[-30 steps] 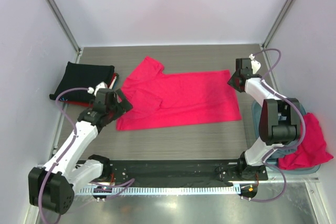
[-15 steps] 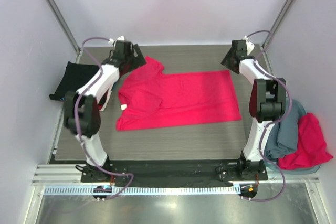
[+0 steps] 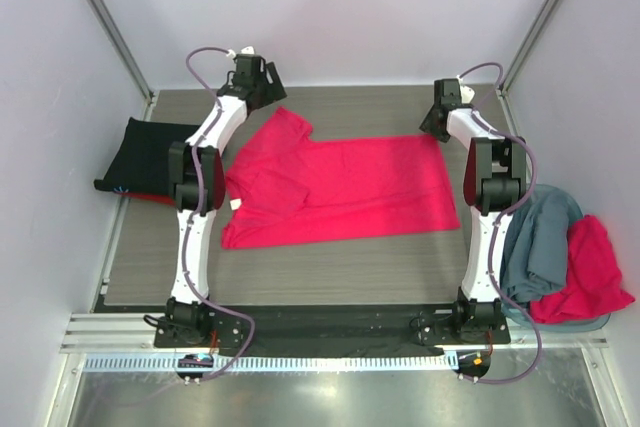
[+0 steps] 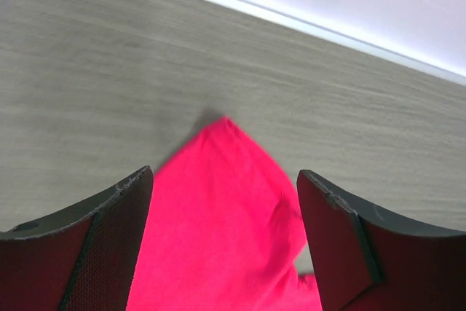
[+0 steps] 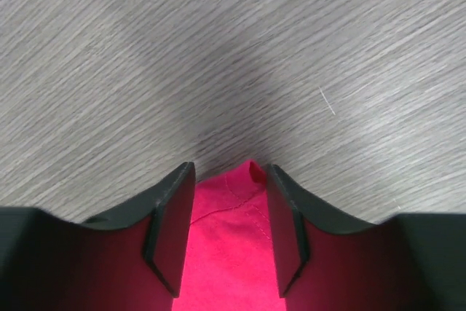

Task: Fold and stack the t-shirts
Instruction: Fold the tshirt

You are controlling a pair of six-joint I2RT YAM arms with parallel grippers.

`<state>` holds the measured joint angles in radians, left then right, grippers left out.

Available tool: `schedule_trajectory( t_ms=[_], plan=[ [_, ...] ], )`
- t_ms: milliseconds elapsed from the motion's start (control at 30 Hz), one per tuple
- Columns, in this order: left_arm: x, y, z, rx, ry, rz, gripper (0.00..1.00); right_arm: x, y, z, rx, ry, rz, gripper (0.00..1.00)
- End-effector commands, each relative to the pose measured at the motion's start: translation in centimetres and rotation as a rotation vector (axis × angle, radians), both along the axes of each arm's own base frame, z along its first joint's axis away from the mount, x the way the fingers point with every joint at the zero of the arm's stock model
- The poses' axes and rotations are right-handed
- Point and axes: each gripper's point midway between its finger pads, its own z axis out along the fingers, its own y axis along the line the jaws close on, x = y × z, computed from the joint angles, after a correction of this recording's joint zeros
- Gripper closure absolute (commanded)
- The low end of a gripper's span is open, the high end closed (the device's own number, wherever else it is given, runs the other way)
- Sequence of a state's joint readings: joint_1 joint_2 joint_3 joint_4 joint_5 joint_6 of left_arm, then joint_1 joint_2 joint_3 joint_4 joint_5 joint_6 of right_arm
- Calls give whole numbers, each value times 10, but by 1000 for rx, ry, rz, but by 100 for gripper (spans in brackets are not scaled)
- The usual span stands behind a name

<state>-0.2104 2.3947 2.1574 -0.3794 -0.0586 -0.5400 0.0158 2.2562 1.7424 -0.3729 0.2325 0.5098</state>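
A bright pinkish-red t-shirt (image 3: 340, 187) lies spread flat on the table, its white neck label (image 3: 237, 204) at the left. My left gripper (image 3: 268, 82) is open at the far left, over the shirt's far sleeve tip; in the left wrist view (image 4: 226, 194) that pointed tip (image 4: 218, 209) lies between the wide-apart fingers. My right gripper (image 3: 432, 125) is at the shirt's far right hem corner; in the right wrist view (image 5: 229, 216) the fingers stand narrowly apart on either side of that corner (image 5: 233, 253), which lies flat.
A folded black shirt (image 3: 155, 152) lies at the left table edge. A grey-blue shirt (image 3: 540, 237) and a red one (image 3: 590, 272) are heaped at the right. White walls and metal posts close the back and sides.
My left arm has swung from the near left of the shirt out to its far sleeve tip. My right gripper has crept along the back to the far hem corner.
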Motion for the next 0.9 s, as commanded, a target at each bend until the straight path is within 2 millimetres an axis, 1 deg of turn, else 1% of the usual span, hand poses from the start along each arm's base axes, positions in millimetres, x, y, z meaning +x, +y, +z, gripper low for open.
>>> schedule_trajectory(
  t_ms=[0,67,100,167,200,233,267,367,433,467,500,533,567,667,767,800,833,867],
  plan=[
    [15,-8,3,-74,-10,-2,21,7,-4,11,-16,-22,-1,59],
    [19,-8,-3,-73,-12,-1,23,4,-6,9,-31,-15,-6,67],
    [20,-7,-11,-62,-6,2,23,2,-8,10,-37,-13,-10,75],
    [26,-7,-12,-63,-32,0,25,2,-9,11,-41,-14,-12,83],
    [27,-8,-13,-67,-39,-4,26,3,-8,12,-36,-17,-10,89],
    [30,-12,-16,-92,-50,-33,27,4,-7,13,-34,-20,-5,91],
    [32,-13,-16,-106,-55,-46,30,4,-7,14,-31,-22,-8,92],
    [34,-14,-21,-118,-53,-59,37,3,-6,14,-26,-24,-10,92],
    [36,-12,-21,-115,-61,-55,39,3,-2,13,-3,-24,-1,92],
    [37,-12,-24,-116,-59,-54,42,4,0,10,3,-22,5,92],
    [38,-11,-25,-117,-59,-50,42,3,-14,10,12,-23,-18,92],
    [40,-9,-26,-117,-61,-47,43,3,-14,10,17,-22,-19,92],
    [40,-9,-32,-117,-52,-46,45,3,-15,10,20,-24,-21,92],
    [43,-9,-34,-125,-59,-50,46,3,-14,10,41,-34,-17,92],
    [46,-13,-37,-137,-65,-63,52,2,-12,8,55,-38,-13,92],
    [46,-14,-44,-138,-56,-67,53,2,-12,8,56,-38,-10,92],
    [48,-16,-41,-147,-63,-79,53,2,-12,8,59,-38,-10,92],
    [48,-17,-43,-154,-62,-83,54,2,-12,8,65,-39,-9,92]
  ],
)
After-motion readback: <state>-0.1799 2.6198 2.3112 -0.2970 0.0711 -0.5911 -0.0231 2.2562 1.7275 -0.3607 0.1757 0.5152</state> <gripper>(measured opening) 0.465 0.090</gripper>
